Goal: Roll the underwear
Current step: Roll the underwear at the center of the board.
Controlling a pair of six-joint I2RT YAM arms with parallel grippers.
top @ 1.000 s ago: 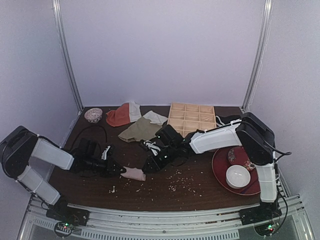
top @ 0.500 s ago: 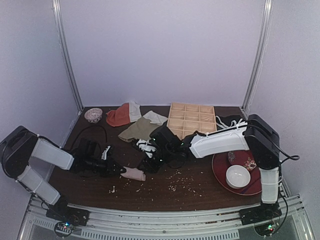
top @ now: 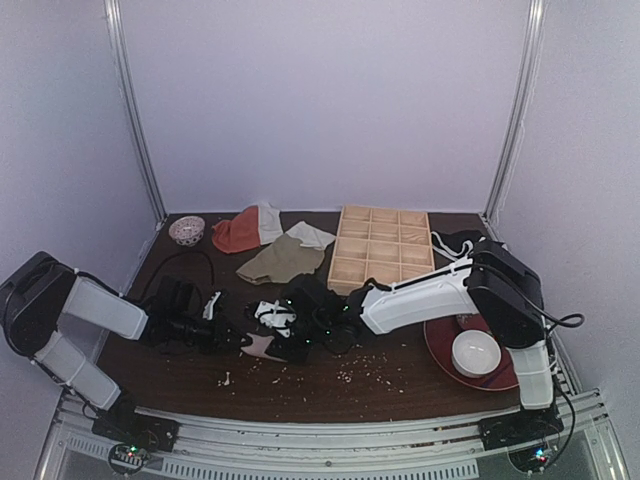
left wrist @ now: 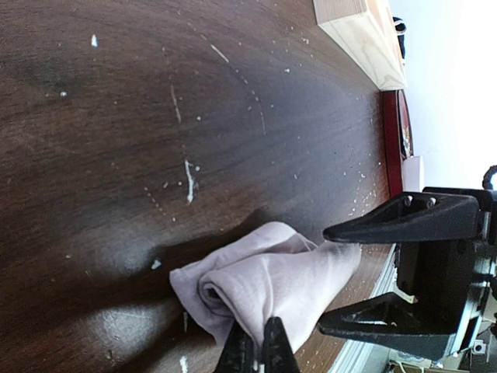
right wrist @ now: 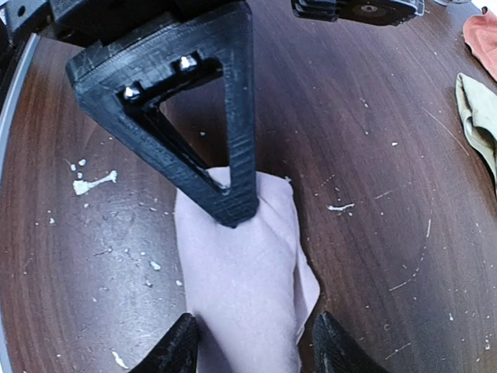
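- The underwear (top: 264, 346) lies as a small mauve-pink roll on the dark wooden table (left wrist: 116, 116), near its front edge and between the two arms.
- The left gripper (left wrist: 255, 343) is clenched on the roll. Its fingertips sit close together, with a fold of the fabric pinched between them.
- In the right wrist view, that gripper's black triangular finger (right wrist: 198, 116) comes down from above, with its tip on the top of the cloth.
- The right gripper (right wrist: 256, 350) is spread wide, one finger on each side of the roll's other end. The fabric lies in the gap, not squeezed.
- White crumbs (right wrist: 89, 185) are scattered on the table beside the roll.
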